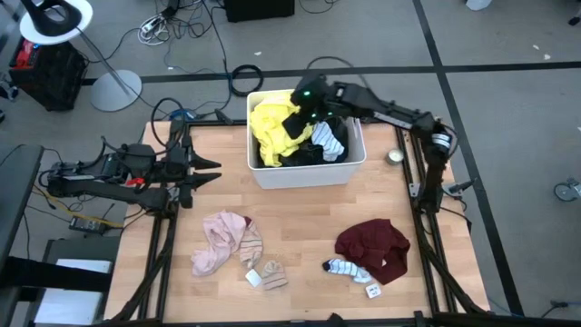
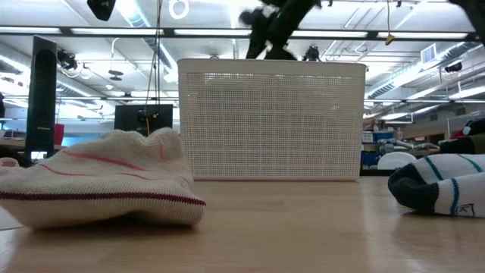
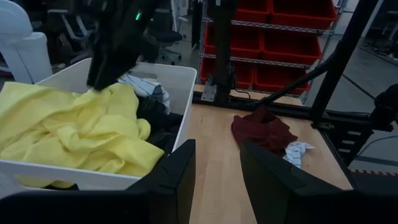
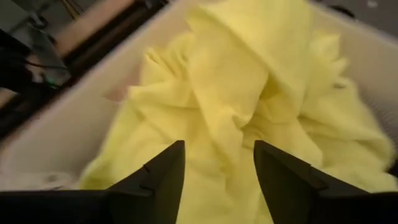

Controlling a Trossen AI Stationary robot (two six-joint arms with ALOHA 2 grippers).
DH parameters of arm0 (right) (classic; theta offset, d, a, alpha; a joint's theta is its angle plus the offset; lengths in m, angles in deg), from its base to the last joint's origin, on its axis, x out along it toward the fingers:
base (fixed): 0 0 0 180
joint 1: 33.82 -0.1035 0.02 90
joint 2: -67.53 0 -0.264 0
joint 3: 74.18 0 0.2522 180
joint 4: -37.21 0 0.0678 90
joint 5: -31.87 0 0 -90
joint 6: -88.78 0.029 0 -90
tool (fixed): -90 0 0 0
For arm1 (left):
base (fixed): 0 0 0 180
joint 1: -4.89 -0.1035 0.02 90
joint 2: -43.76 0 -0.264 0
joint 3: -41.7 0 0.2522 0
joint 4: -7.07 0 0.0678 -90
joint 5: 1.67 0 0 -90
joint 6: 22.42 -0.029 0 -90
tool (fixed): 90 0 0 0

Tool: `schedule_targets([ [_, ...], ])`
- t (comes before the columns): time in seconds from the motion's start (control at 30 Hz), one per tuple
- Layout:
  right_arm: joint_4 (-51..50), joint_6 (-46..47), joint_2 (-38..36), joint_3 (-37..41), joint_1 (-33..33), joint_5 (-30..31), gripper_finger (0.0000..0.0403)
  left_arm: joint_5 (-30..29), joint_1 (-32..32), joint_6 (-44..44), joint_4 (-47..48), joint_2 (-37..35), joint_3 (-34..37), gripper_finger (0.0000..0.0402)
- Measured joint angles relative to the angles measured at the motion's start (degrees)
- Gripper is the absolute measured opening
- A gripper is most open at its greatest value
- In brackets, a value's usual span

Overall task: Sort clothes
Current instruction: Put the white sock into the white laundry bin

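With right gripper (image 4: 214,171) hovering open over yellow garment (image 1: 269,133) in white bin (image 1: 309,173): leave it in the bin, move on to maroon garment. Yellow cloth thin, crumpled, lies on dark items beneath. Left gripper (image 3: 217,165) open, waiting beside bin. Maroon garment (image 1: 374,247), pink garment (image 1: 218,238), ribbed socks (image 1: 265,273) on table.

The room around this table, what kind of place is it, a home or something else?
Most likely a robotics lab or workshop, not a home. Red storage bins fill metal shelving, loose cables trail over the grey floor, and the low view shows strip lights above desks with a monitor.
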Motion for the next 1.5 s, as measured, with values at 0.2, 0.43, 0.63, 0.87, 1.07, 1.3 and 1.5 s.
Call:
schedule_targets([
  [0.2, -1.7, 2.4, -8.0, 0.0, -1.8, 0.3, 0.021, 0.0, 0.0, 0.6, -1.1, 0.0, 0.0, 0.0132],
  [0.43, -4.5, 7.5, -16.1, -0.1, -6.2, 4.2, 0.0203, 0.0, 0.0, 0.0, -4.8, 0.0, 0.0, 0.0132],
  [0.63, -10.6, 13.6, -20.4, -0.2, -13.4, 10.8, 0.0196, 1.1, 0.0, 4.5, -5.7, 0.0, 0.0, 0.0132],
  [0.87, -18.0, 24.7, -21.1, -0.2, -26.3, 22.6, 0.0194, 1.1, 0.0, 6.7, -5.1, 0.0, 0.0, 0.0132],
  [1.07, -27.3, 40.9, -19.2, 0.0, -38.4, 34.9, 0.0194, -0.2, 0.0, 9.5, 1.7, 0.0, 0.0, 0.0117],
  [1.3, -29.5, 57.8, -18.0, 7.1, -47.9, 35.9, 0.0194, 6.1, 0.0, 7.5, 3.6, 0.0, 0.0, 0.0066],
  [1.5, -28.3, 66.7, -18.1, 15.0, -51.6, 31.6, 0.0194, 12.5, 0.0, 7.7, 3.8, 0.0, 0.0, 0.0038],
])
